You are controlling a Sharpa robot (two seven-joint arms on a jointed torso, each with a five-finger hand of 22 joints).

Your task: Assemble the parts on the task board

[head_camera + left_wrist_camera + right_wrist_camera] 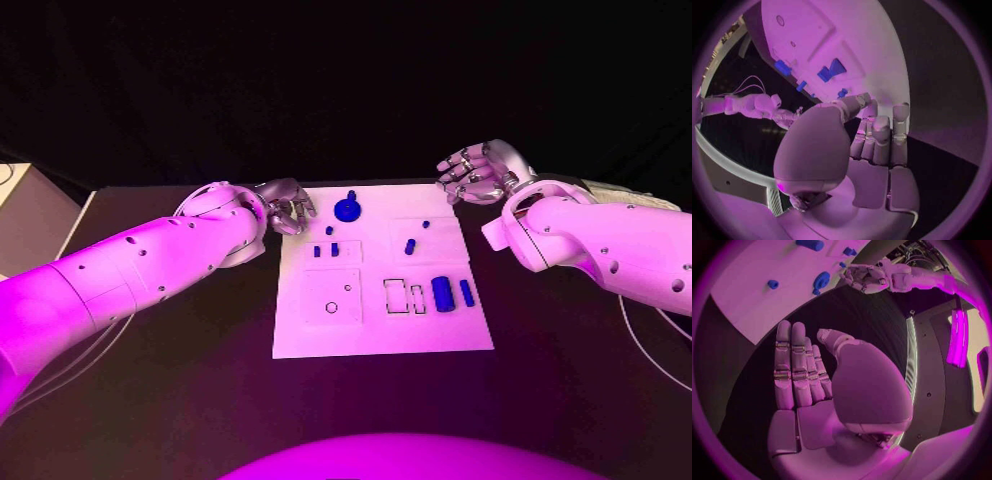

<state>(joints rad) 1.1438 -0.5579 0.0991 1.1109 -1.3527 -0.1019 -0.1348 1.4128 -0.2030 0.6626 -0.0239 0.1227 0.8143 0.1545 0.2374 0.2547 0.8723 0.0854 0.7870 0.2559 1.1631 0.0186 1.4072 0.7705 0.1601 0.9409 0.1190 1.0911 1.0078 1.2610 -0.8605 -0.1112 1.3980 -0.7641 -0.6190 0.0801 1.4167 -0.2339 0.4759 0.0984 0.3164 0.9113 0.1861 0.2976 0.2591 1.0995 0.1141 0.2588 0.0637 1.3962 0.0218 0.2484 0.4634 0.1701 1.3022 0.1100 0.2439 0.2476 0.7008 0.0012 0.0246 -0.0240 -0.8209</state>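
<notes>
Head view shows the white task board in the middle of the black counter, small blue parts lying on it. Left robot hand hovers at its far left corner, right robot hand beyond its far right corner; both empty, fingers apart.

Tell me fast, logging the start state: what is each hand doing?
Left hand: open, holding nothing, beside the task board.
Right hand: open, holding nothing.

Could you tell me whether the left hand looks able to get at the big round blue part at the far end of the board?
Probably yes: the left hand is open beside the round blue part, with bare task board between them.
</notes>
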